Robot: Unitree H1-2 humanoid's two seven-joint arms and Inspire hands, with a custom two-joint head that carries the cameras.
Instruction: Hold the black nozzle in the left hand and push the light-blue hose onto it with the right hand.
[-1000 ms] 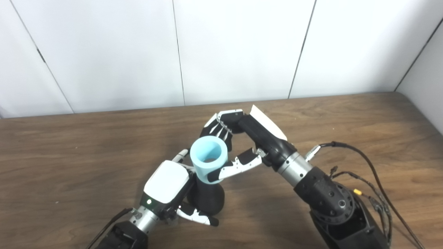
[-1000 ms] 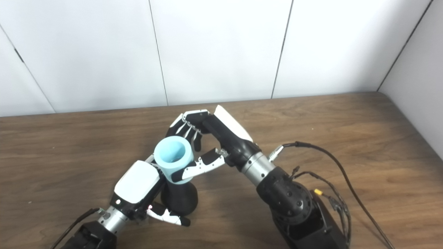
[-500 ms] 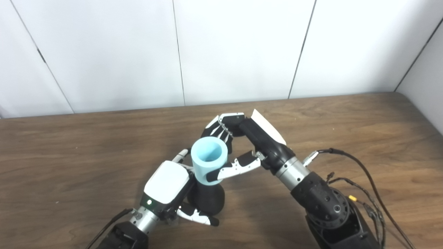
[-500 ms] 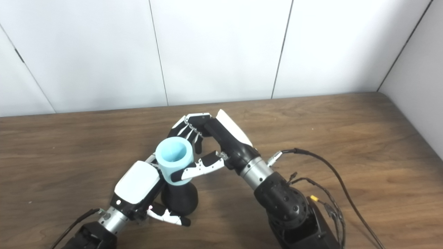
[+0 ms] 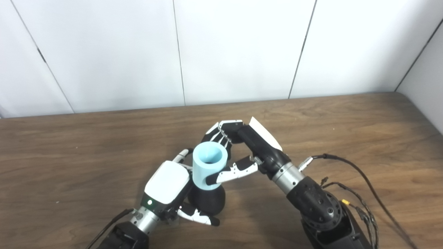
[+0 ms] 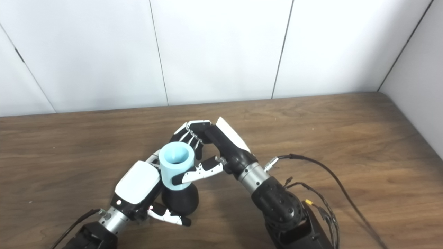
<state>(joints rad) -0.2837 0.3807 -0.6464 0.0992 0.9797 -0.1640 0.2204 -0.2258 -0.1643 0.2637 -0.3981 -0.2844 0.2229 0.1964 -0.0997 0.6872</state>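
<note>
The light-blue hose (image 5: 208,166) is a short open tube standing upright over the black nozzle (image 5: 208,202); its lower end covers the nozzle's top. My right hand (image 5: 238,152) is shut on the hose, thumb across its front and fingers behind it. My left hand (image 5: 168,185) is shut on the black nozzle from the left, its thumb curling under the rounded base near the table. In the right eye view the hose (image 6: 175,165) and the nozzle (image 6: 180,202) stack the same way. The nozzle's upper part is hidden inside the hose.
The brown wooden table (image 5: 69,155) reaches back to a white panelled wall (image 5: 235,48). Black cables (image 5: 349,173) trail from my right forearm over the table at the right. A side wall closes the far right corner.
My right hand has brought the hose down and slightly right, so it stands straighter and lower over the nozzle. The right forearm has drawn nearer. The left hand has stayed put.
</note>
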